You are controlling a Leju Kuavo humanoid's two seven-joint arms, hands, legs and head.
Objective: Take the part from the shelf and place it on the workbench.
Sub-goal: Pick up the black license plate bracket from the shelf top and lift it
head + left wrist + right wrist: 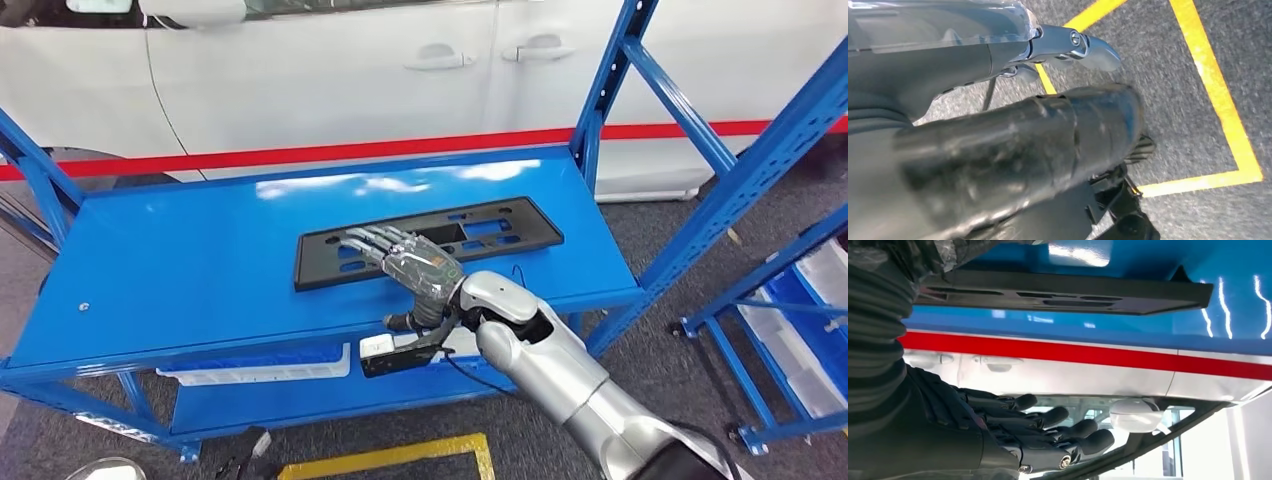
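Part: 1 flat black plastic panel [430,242] with rectangular cut-outs, lying flat on the blue shelf top [190,260]; its left half lies directly under the right hand, its right half runs out past the back of the hand toward the blue upright.
Right hand: right hand [405,262] held palm-down over the part, fingers extended and slightly spread; it grasps nothing. In the right wrist view the fingers [1048,432] lie straight, side by side and apart from the panel [1063,292]; whether the fingertips touch the part in the head view cannot be told.
Right arm: silver forearm [560,370] coming in from below the hand, across the front edge of the shelf.
Left hand: left hand [998,145] seen blurred and very close in the left wrist view, over grey floor with yellow tape lines [1218,95]; whether it is released or clenched cannot be told.
Lower tier: 1 white tray [260,368] just below and left of the right hand, under the shelf top.
Backdrop: 1 white car body [330,70] with a red stripe, beyond the shelf, well past the right hand's fingertips.
Side rack: 1 further blue rack [790,310] well to the right of the right arm.
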